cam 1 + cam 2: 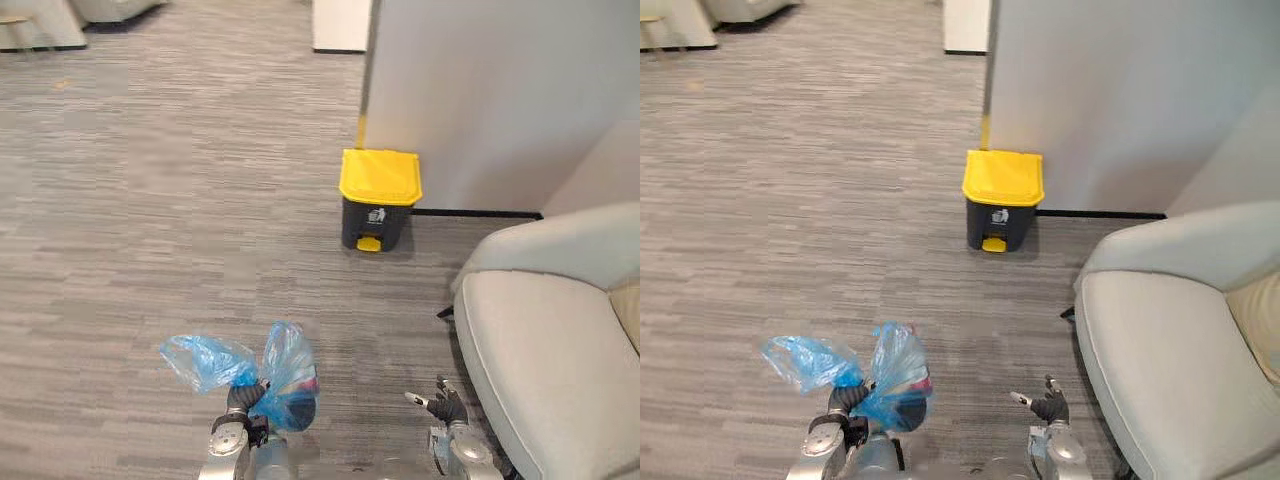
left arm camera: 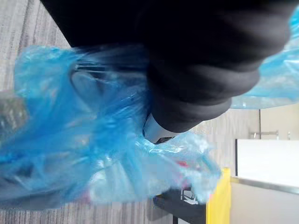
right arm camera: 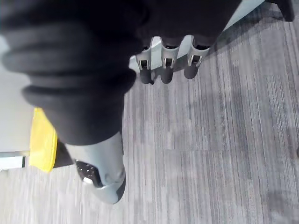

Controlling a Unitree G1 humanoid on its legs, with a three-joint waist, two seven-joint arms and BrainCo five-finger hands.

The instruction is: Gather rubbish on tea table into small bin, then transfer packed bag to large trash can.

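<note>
Blue bag (image 1: pixel 285 375) is off the floor, low in the left eye view, gripped at its gathered neck by the left hand (image 1: pixel 243 398). The bag spreads from the grip in two lobes. One loose lobe of thin plastic reaches out to the robot's left. A fuller lobe rises just right of the hand, with red and pale contents showing through the film.

Left hand: the forearm enters from the lower edge and points forward, with the dark cover uppermost. The fingers are curled into the plastic. In the left wrist view, blue film (image 2: pixel 93 140) wraps around the hand.

Right hand (image 1: pixel 445 405): it hangs low on the robot's right, well apart from the bag and just beside the front edge of a grey armchair (image 1: pixel 550 350). In the right wrist view its fingers (image 3: pixel 167 70) extend straight in a row over the floor (image 3: pixel 210 140). The thumb (image 3: pixel 100 175) is set apart from them, and the hand holds nothing.

Trash can (image 1: pixel 378 200): dark body, yellow lid (image 1: pixel 380 176) down, yellow pedal (image 1: pixel 369 244) at the base. It stands upright on the grey carpet against the foot of a pale wall (image 1: pixel 500 100), ahead of the robot and well apart from the bag. The armchair stands to its right.
</note>
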